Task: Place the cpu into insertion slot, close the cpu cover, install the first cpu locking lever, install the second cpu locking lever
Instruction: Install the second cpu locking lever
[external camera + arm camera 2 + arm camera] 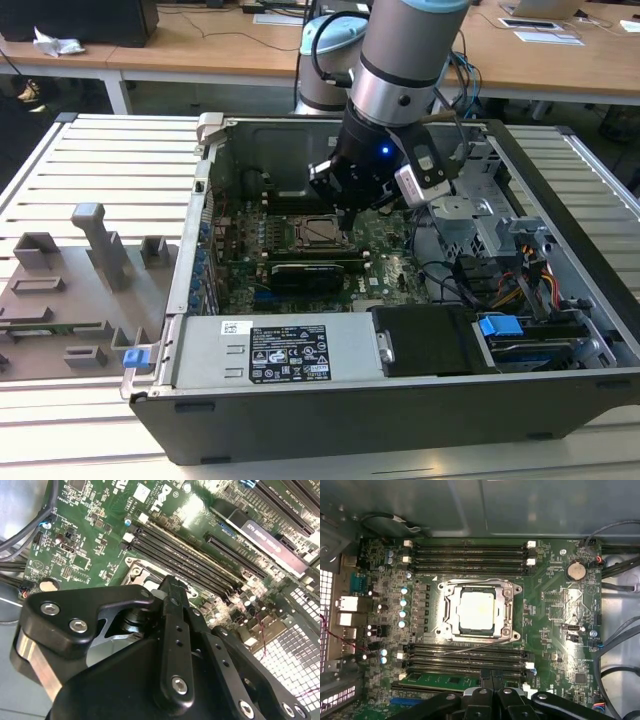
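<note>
- The arm [400, 60] comes down from the top of the exterior view, its silver-grey tube section steeply tilted, ending in a black wrist block.
- A small blue light glows on the wrist [384, 152].
- A grey-and-white camera module [428, 178] sits clamped on the wrist's side, towards the exterior view's right.
- The claw [345, 212] points downward and slightly toward the exterior view's left.
- In the second wrist view the claw [172, 587] shows black linkage arms with silver screws, and the two fingers [170, 625] lie pressed together into one narrow blade with nothing between them.
- In the first wrist view the fingertips [491, 676] meet side by side.
</note>
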Controlling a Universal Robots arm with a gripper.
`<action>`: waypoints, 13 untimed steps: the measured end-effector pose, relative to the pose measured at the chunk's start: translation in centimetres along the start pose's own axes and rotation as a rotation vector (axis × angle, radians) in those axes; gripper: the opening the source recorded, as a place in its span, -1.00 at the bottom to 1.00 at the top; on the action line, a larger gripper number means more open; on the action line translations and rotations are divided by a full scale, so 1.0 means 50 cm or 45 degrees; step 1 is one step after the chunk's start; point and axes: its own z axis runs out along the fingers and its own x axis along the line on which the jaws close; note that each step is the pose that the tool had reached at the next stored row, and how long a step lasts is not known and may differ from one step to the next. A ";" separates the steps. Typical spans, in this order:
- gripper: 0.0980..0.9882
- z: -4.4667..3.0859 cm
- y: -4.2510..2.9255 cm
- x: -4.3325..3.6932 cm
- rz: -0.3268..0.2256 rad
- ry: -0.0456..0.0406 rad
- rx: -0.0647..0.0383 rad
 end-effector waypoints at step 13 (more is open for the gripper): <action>-0.98 0.009 -0.009 -0.001 0.000 0.000 0.000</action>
